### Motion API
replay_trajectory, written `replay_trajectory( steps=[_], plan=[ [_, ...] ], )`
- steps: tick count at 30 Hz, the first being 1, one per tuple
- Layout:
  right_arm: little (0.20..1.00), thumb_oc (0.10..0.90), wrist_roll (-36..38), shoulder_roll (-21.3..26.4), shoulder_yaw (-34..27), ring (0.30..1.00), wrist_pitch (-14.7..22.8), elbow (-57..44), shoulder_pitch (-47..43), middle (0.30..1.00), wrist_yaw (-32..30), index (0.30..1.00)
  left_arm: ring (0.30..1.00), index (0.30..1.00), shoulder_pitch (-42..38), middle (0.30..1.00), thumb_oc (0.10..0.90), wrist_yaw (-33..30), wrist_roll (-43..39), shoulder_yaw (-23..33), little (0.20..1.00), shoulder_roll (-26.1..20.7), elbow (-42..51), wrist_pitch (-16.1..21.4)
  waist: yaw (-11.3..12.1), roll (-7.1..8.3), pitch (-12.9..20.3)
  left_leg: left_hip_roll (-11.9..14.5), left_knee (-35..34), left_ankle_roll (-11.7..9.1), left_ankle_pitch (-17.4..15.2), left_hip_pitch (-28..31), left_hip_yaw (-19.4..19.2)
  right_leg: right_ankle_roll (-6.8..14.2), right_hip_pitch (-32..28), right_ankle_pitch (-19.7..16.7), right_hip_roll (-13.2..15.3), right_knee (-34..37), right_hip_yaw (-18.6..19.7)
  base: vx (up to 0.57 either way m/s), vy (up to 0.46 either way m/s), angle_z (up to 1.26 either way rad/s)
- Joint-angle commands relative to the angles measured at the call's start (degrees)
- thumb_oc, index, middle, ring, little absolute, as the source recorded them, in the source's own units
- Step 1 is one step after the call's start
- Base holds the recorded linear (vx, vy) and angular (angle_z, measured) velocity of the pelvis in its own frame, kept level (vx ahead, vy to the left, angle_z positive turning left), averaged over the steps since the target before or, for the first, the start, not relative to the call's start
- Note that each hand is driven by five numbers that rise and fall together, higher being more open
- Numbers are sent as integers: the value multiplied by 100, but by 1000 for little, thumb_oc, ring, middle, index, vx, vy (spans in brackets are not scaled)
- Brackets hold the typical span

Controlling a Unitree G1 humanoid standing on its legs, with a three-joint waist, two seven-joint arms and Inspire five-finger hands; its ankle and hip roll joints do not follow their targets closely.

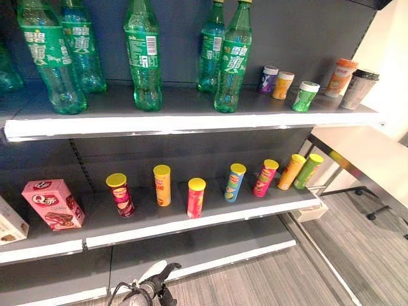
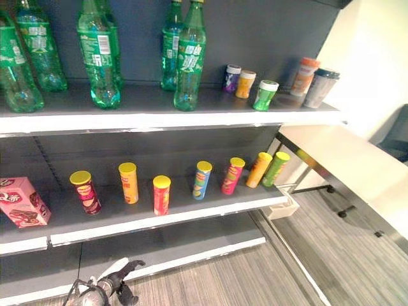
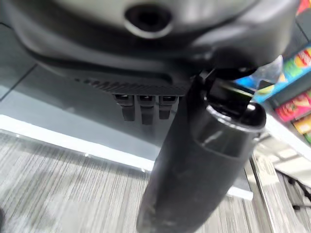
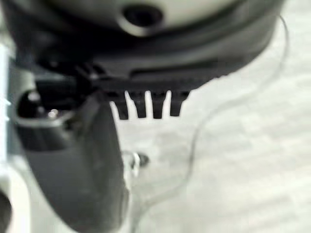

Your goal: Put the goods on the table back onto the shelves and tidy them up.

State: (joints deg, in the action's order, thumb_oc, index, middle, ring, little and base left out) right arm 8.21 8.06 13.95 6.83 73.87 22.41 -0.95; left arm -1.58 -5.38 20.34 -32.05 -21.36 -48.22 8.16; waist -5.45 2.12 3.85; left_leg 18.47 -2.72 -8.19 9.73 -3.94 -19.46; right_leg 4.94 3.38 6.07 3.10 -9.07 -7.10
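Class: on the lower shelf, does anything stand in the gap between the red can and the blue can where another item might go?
Nothing visible stands between the red can and the blue can; the lower shelf is bare there.

Upright chip cans (image 1: 196, 197) on shelf (image 1: 191, 220)

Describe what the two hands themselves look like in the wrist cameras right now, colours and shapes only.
The left hand is dark, almost black: a thick rounded thumb with a glossy, scuffed surface and a row of short dark fingers under a ribbed edge. The right hand looks the same in shape, dark grey, with blocky fingers in a row. Each palm housing is dark with a paler grey top and a round recess.
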Motion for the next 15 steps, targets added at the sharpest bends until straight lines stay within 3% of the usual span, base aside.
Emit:
replay_trajectory(
  steps=[1, 3, 4, 5, 7, 10, 13, 15],
  plan=[
    [900, 800, 178, 137, -38, 900, 69, -264, -81, 900, 10, 900, 900, 900, -803, 900, 800, -159, -51, 157, 900, -305, 578, 262, 6, 426, -360, 4, 1656, 128, -942, 360, 86, 173, 82, -333, 156, -102, 428, 0, -1, 20],
    [900, 800, 178, 137, -38, 900, 69, -264, -81, 900, 10, 900, 900, 900, -803, 900, 800, -159, -51, 157, 900, -305, 578, 262, 6, 426, -359, 4, 1656, 128, -942, 359, 86, 173, 82, -333, 156, -102, 428, -19, 7, 7],
    [900, 800, -634, 409, 224, 900, -121, 260, -690, 900, 77, 900, 900, 900, -1214, 900, 800, -168, -180, -28, 900, -135, 377, 260, 213, 456, -645, -554, 1645, 293, -967, -611, 1406, 49, 22, -118, 135, -122, 741, -38, 14, -9],
    [900, 800, -634, 409, 223, 900, -121, 260, -691, 900, 77, 900, 900, 900, -1214, 900, 800, -169, -180, -28, 900, -135, 376, 260, 209, 457, -639, -556, 1636, 293, -959, -615, 1408, 49, 27, -120, 137, -120, 738, 3, 54, -4],
    [900, 800, -912, 608, 365, 900, -165, 305, -1031, 900, -43, 900, 900, 900, -1433, 900, 800, -176, -195, -240, 900, -26, 206, 212, 392, 309, -785, -613, 903, 156, -339, -1088, 1867, 31, -71, 12, 78, -119, 847, 95, 113, -15],
    [900, 800, -1048, 616, 403, 900, -139, 274, -1089, 900, 41, 900, 900, 900, -1416, 900, 800, -98, -128, -316, 900, 100, 24, 197, 445, 194, -786, -617, 324, 115, -269, -960, 1890, 93, -183, 179, 37, -149, 910, 187, 137, -42],
    [900, 800, -1230, 541, 551, 900, -253, 66, -1507, 900, -194, 900, 900, 900, -1475, 900, 800, -73, -398, -436, 900, 515, -253, 140, 301, 48, -525, -868, 95, 163, -354, -404, 1263, 387, -184, -73, 590, 200, 1254, 317, 366, -42],
    [900, 800, -1336, 567, 618, 900, -299, 25, -1604, 900, -197, 900, 900, 900, -1552, 900, 800, -50, -452, -490, 900, 569, -204, 136, 270, 49, -536, -930, 97, 205, -434, -294, 1097, 467, -112, -185, 718, 261, 1380, 75, 160, -75]
  ],
)
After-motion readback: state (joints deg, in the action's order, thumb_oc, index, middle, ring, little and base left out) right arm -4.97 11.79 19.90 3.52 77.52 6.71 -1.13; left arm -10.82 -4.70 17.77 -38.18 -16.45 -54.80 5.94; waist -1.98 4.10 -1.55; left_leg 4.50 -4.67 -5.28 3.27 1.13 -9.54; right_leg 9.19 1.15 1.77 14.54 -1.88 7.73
